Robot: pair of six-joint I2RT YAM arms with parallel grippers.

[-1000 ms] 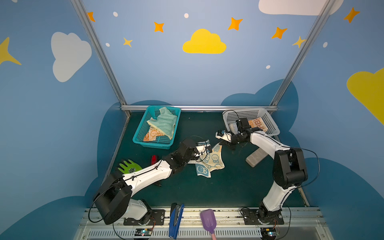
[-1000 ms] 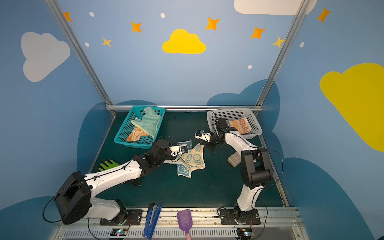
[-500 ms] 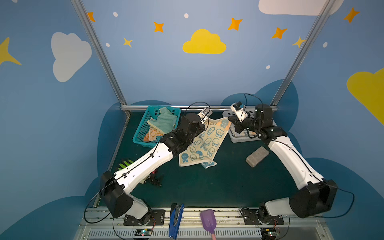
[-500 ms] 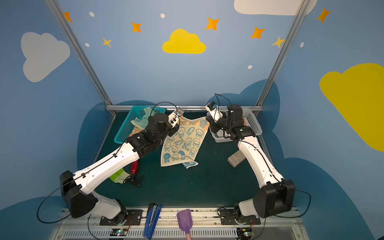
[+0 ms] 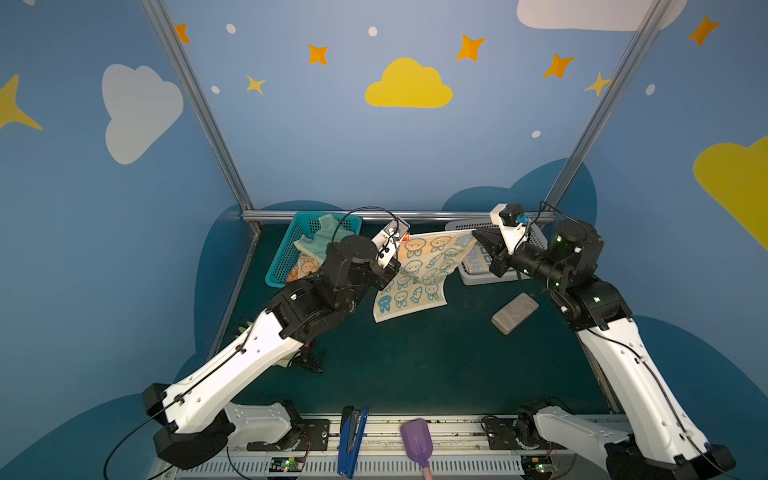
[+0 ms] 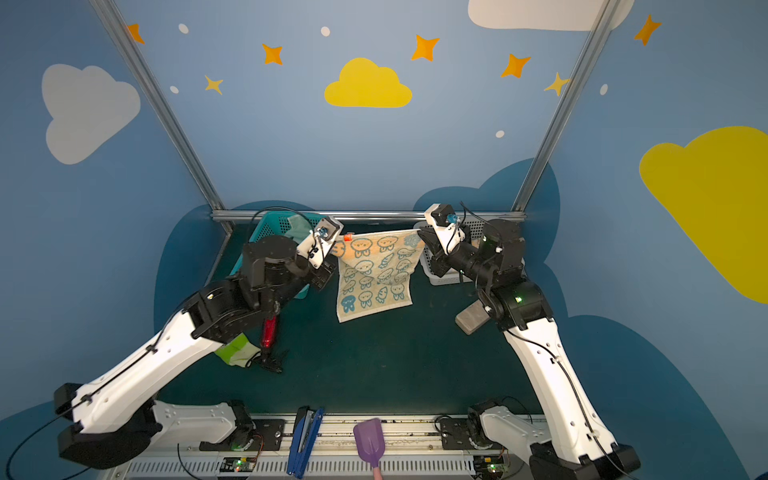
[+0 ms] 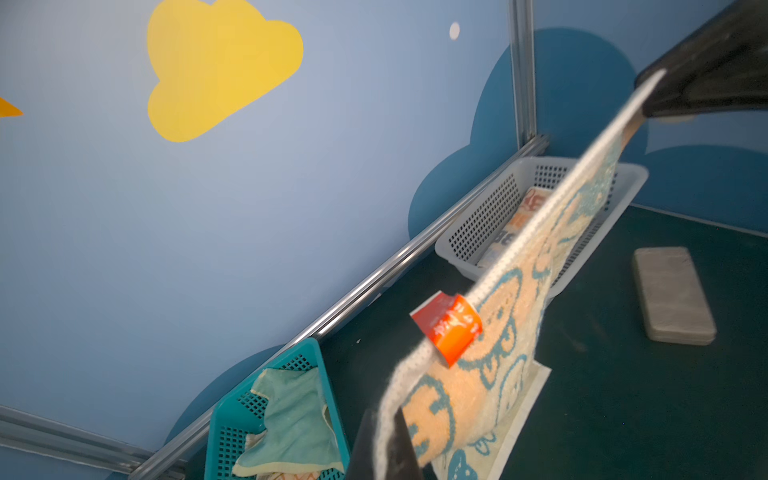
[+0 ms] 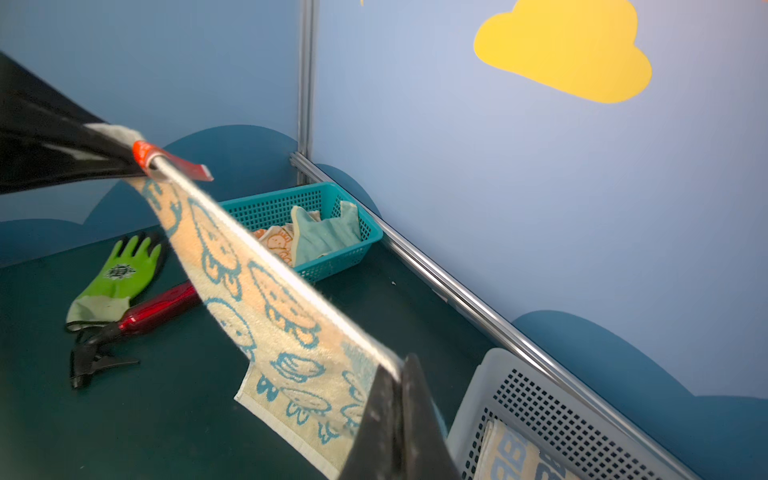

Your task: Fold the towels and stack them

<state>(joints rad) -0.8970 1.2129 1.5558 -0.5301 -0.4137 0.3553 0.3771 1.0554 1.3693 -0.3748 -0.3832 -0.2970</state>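
Note:
A cream-and-orange towel with blue rabbits [image 5: 419,270] [image 6: 374,274] hangs spread above the table, its lower edge just over the mat. My left gripper [image 5: 402,241] [image 7: 384,415] is shut on the top corner beside the red tag [image 7: 451,328]. My right gripper [image 5: 476,237] [image 8: 399,370] is shut on the other top corner. A mint-green towel [image 5: 328,239] and an orange rabbit towel [image 5: 305,266] lie crumpled in the teal basket [image 5: 280,259]. A folded lettered towel [image 5: 478,262] lies in the white basket [image 5: 538,239].
A grey block [image 5: 515,312] lies on the mat in front of the white basket. A green glove [image 6: 235,351] and a red spray bottle [image 6: 268,332] lie under my left arm. A blue stapler [image 5: 351,440] and purple scoop [image 5: 415,436] rest on the front rail.
Both arms have risen from the mat and drawn apart. The rabbit towel has gone from crumpled on the table to hanging taut between the two grippers.

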